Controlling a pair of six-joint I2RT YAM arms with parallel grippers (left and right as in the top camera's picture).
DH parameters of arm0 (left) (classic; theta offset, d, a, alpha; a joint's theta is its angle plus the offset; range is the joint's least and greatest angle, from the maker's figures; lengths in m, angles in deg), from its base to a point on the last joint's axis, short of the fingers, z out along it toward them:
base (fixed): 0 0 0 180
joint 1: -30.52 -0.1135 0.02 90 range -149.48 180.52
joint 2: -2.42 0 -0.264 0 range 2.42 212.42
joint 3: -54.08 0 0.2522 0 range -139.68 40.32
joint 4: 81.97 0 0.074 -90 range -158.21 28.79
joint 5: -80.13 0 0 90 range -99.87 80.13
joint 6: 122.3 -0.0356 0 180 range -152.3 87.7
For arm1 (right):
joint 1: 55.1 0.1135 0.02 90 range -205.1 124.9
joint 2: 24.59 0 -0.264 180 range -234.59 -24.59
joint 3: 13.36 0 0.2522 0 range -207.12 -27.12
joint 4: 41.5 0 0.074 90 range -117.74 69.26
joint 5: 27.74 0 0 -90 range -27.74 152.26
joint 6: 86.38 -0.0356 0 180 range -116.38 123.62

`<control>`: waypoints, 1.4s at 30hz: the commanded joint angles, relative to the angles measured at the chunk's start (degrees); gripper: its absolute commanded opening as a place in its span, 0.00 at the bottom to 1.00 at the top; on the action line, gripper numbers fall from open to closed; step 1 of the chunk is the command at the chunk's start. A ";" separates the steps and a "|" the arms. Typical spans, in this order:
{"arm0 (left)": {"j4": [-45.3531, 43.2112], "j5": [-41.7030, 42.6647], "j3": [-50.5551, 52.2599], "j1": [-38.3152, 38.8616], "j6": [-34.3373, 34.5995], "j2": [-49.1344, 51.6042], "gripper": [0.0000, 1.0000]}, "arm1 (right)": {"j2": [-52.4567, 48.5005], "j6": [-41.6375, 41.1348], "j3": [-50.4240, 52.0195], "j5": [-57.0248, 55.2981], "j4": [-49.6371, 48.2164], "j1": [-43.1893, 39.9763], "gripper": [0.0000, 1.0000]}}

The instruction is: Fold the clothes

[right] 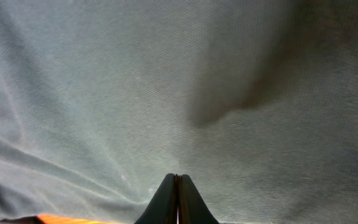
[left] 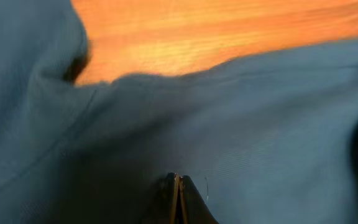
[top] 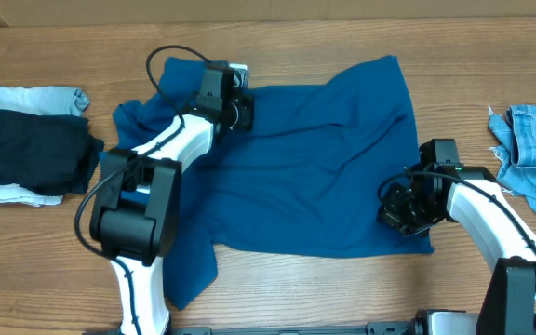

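Blue knit, the clothes [top: 314, 167] lie spread across the middle of the table [top: 342, 288]. Our left claw [top: 240, 107] rests at their far edge and our right claw [top: 400, 212] at their near right corner. Both are pressed fully together, and we cannot tell if either nips cloth. Only the wrist views show the meeting fingertips; only overhead shows both arms reaching inward.

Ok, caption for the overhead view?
Left fingers at the blue polo shirt's far edge, right fingers at its near corner, both shut.
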 commanded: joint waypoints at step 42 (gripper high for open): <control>19.85 4.15 -20.20 0.83 -14.45 12.26 0.04 | 13.68 -1.81 -8.31 -1.05 3.37 0.17 0.04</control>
